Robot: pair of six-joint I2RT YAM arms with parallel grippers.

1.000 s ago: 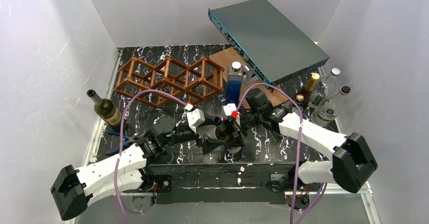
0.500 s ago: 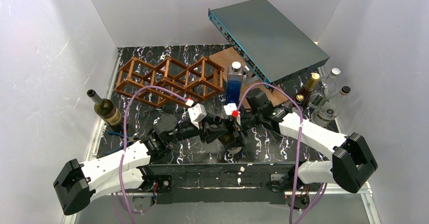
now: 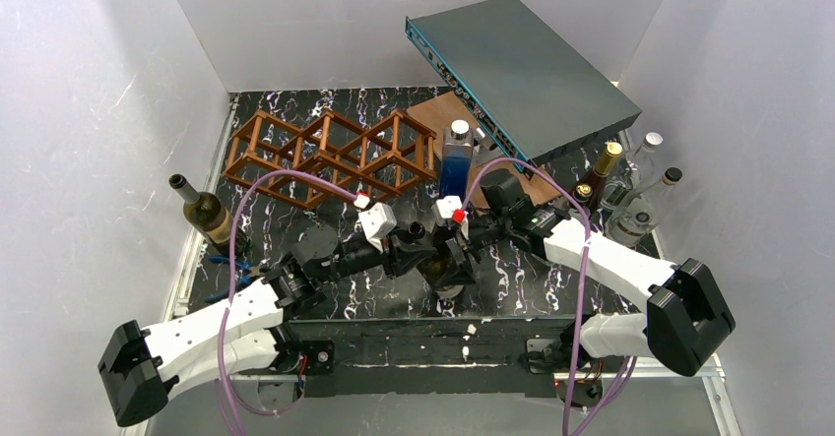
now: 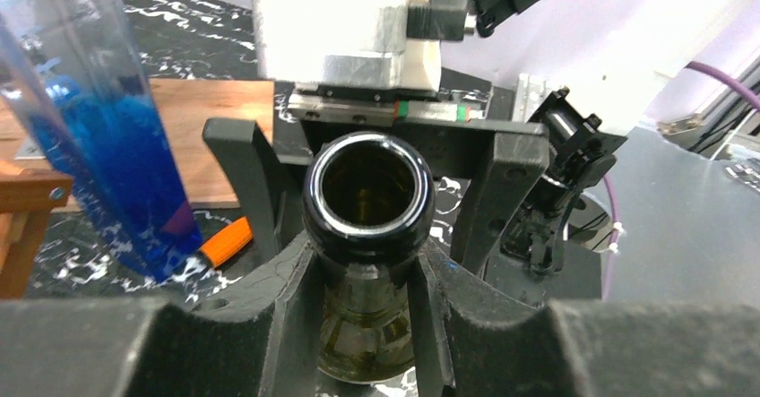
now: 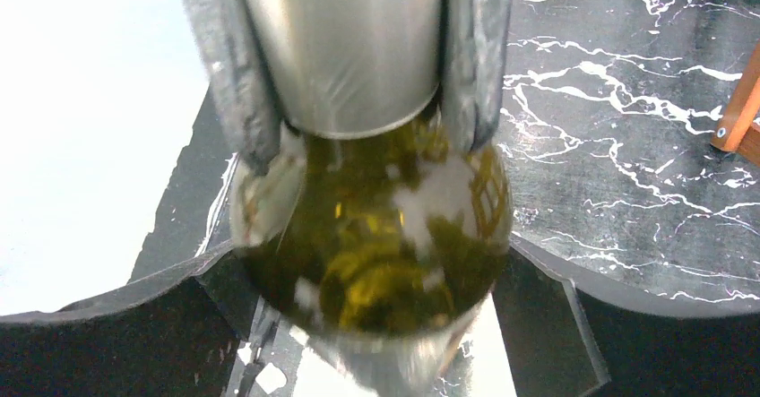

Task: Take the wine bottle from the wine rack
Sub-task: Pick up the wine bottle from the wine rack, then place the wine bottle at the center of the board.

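Left pincer (image 4: 363, 276) closed onto wine bottle (image 4: 369, 234) neck.

No text, number or brand can be read in any view. The wine bottle (image 4: 369, 202), close up in the wrist views, shows no legible print. The bottles (image 3: 638, 221) at the right edge of the tabletop (image 3: 295, 221) appear too small to read.

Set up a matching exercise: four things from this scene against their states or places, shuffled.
1. wine rack
2. left claw
3. blue-liquid bottle
4. flat box

A. grey, teal-edged, back right
B. shut on the wine bottle at its neck
C. no bottle in its cells
D. upright, just right of the rack

Pairs: 1-C, 2-B, 3-D, 4-A
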